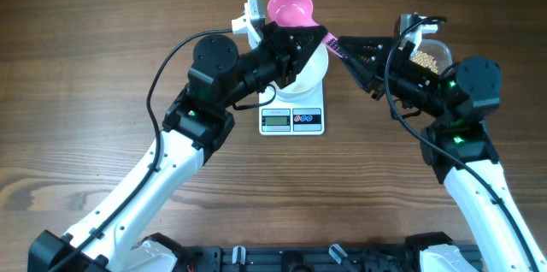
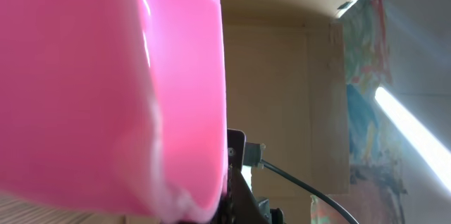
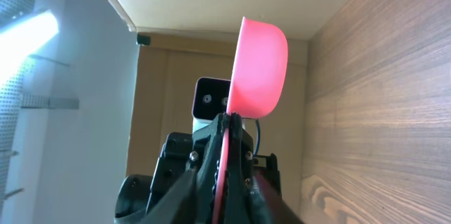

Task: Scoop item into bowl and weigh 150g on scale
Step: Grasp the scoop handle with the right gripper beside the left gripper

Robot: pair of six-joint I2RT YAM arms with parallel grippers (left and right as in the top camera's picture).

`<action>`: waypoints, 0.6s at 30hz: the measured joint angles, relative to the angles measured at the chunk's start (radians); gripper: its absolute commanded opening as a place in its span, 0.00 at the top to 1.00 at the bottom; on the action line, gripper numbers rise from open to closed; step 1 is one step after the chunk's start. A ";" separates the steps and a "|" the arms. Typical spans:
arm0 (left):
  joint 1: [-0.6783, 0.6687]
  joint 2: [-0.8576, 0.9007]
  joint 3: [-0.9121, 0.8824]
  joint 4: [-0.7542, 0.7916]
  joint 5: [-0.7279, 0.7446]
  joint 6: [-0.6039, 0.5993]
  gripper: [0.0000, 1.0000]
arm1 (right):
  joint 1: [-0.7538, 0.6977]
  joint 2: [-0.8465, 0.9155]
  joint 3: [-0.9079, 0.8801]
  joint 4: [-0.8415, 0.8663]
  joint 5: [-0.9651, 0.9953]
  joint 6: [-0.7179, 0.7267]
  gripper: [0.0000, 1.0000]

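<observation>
Beans: your tan beans [image 1: 426,60] lie in a clear tub [image 1: 444,48], upper right of the overhead frame.
Bowl: the white bowl [image 1: 314,68] sits on the scale [image 1: 291,119], centre frame.
Scoop: a pink scoop [image 1: 291,7] is held in the air, top centre.
Right gripper [image 3: 227,122]: part open around the scoop's handle.
Left gripper [image 1: 291,45]: closed over the bowl; you cannot tell whether it grips anything.
Surface: brown wood-grain table [image 1: 102,41].
Room: beige wall [image 3: 176,55], bright strip light [image 2: 412,122].

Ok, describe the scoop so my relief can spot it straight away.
Start at the white scale in the middle of the wooden table; a white bowl sits on it. Just beyond the bowl, held up off the table, is the pink scoop, the only bright pink thing there.
</observation>
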 measured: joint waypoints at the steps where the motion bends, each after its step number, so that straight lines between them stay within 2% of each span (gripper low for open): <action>1: 0.000 0.000 0.000 0.000 0.000 0.000 0.96 | 0.000 0.000 0.000 0.000 0.000 0.001 0.79; 18: 0.000 0.000 0.000 0.000 0.000 0.000 0.96 | 0.017 0.000 0.000 0.000 -0.005 0.019 0.78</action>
